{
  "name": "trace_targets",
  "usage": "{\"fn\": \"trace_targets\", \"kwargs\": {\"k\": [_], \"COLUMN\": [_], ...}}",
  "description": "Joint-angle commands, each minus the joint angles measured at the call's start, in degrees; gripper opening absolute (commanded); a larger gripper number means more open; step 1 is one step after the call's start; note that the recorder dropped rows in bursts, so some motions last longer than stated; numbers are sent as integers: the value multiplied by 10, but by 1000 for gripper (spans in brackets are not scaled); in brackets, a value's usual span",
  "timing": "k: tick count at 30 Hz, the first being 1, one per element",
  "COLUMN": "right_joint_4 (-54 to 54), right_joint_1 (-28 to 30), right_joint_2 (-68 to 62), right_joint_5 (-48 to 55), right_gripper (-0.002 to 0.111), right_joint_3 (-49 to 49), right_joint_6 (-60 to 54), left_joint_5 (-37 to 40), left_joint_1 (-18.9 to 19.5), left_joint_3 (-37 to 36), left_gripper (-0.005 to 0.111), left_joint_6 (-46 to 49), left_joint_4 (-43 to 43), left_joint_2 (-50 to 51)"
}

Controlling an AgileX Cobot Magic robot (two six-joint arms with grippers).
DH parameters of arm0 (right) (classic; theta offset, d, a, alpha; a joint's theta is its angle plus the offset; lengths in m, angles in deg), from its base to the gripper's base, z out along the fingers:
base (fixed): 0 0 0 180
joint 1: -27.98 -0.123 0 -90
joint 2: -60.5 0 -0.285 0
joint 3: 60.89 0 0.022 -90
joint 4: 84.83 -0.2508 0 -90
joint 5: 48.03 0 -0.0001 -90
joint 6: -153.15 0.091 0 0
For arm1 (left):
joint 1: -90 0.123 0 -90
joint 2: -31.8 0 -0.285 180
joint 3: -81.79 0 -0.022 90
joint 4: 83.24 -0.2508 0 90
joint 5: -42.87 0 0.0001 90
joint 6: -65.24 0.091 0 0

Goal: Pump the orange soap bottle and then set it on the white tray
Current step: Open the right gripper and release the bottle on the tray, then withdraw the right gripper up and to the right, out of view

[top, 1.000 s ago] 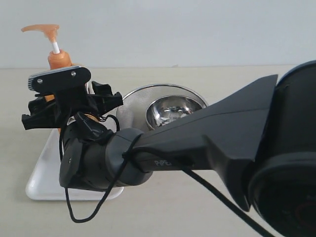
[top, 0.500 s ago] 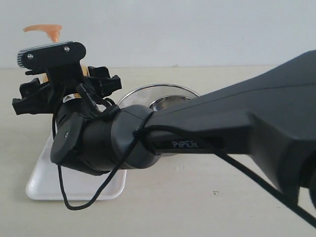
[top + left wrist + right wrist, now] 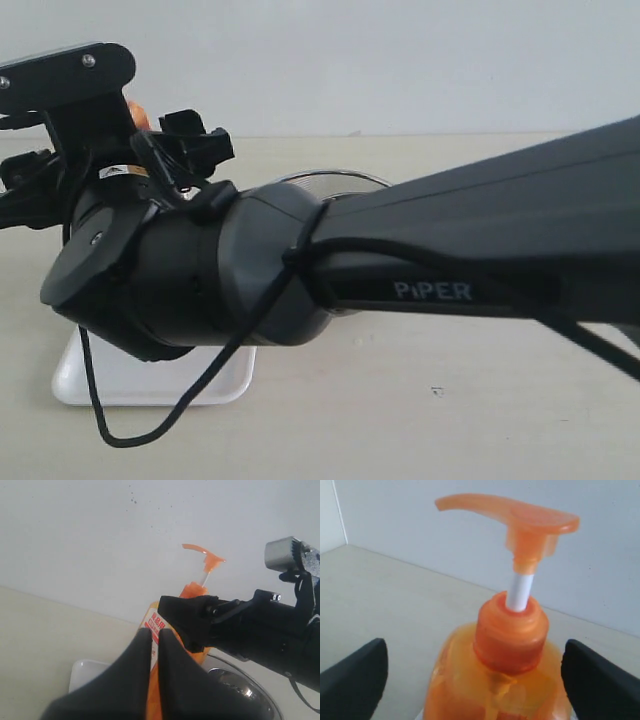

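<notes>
- Looking through the right wrist view, we see the orange soap bottle (image 3: 510,630) upright in the middle, its pump head (image 3: 520,515) raised on the white stem (image 3: 520,592)
- We find the right gripper (image 3: 474,665) spread wide, one black finger (image 3: 355,680) on each side of the bottle's shoulders; a clear gap shows on one side, the other finger sits just beside the plastic, and we see no clamp
- From the left wrist view, the left gripper (image 3: 155,635) has its two fingers drawn together with only a thin slit between them, gripping nothing; the bottle's red-and-white label (image 3: 156,621) shows just behind them
- There the white tray (image 3: 82,672) lies low beside the bottle and a steel bowl (image 3: 240,687) sits on its other side; the bottle's base is hidden, so we cannot tell whether it stands on the tray
- In the exterior view the right arm (image 3: 450,270) spans most of the picture and hides nearly all of the bottle; we make out only a small patch of orange above the wrist, with a corner of the tray below it
</notes>
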Motion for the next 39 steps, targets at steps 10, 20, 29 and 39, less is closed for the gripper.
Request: {"fn": "trace_targets", "kwargs": {"k": [10,20,29,39], "right_joint_4": [-157,-242,-242,-242], "right_joint_1": [-11,-51,-166,-206], "right_joint_2": [64,88,139,283], "right_joint_5": [3,15,-189,-202], "right_gripper": [73,73,73,70], "right_joint_3": [2,2,-5,-125], "right_joint_6": [-146,-224,-340,-310], "left_joint_5": [4,5,9,19], "left_joint_1": [-1,-1,-1,-1], "left_joint_3": [-2,-2,-2,-2], "left_gripper": [5,5,5,5], "left_joint_6": [3,3,3,3], "left_joint_4": [0,0,4,4], "left_joint_2": [-1,-1,-1,-1]}}
